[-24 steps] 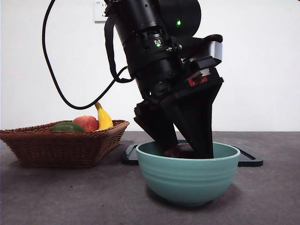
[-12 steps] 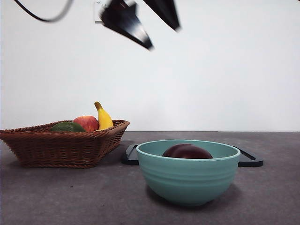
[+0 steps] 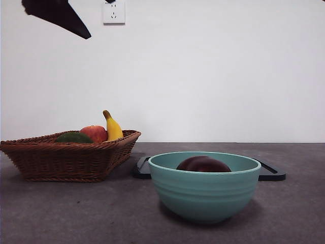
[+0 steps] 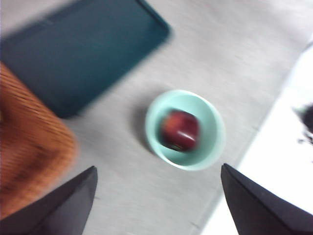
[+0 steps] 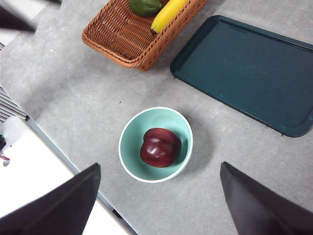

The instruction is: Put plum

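Now look for the plum (image 3: 203, 164) low in the middle of the front frame, down inside the teal bowl (image 3: 203, 195). Only shows its dark top over the rim there. Seen from above in the right wrist view too (image 5: 160, 147), right in the bowl's middle, touching nothing but the bowl. Looks put down and let go, so likely done with the job.

Sits safe because of the deep round bowl: no way to roll off onto the counter (image 3: 76, 213).

Hard to call long, being so round. Looks a bit wider than tall, so lies flat, with the wide way going side to side across the front frame. Has a crease on top, facing up. No stem to be seen.

Left end effector (image 4: 157, 167): jaws wide apart, holding nothing, high up, off to the left of the bowl. Blurry picture there. Right end effector (image 5: 160, 165): jaws wide apart too, holding nothing, also high up and looking down at the bowl. Probably kept up there to stay out of the way.

Spot a dark tip (image 3: 61, 18) in the upper left of the front frame. That is the left arm.

Left of the bowl, find the basket (image 3: 66, 160) with a banana (image 3: 112, 128), a red apple (image 3: 93, 133) and a green fruit (image 3: 73, 138). Behind the bowl, a flat dark tray (image 3: 269, 173), bare.
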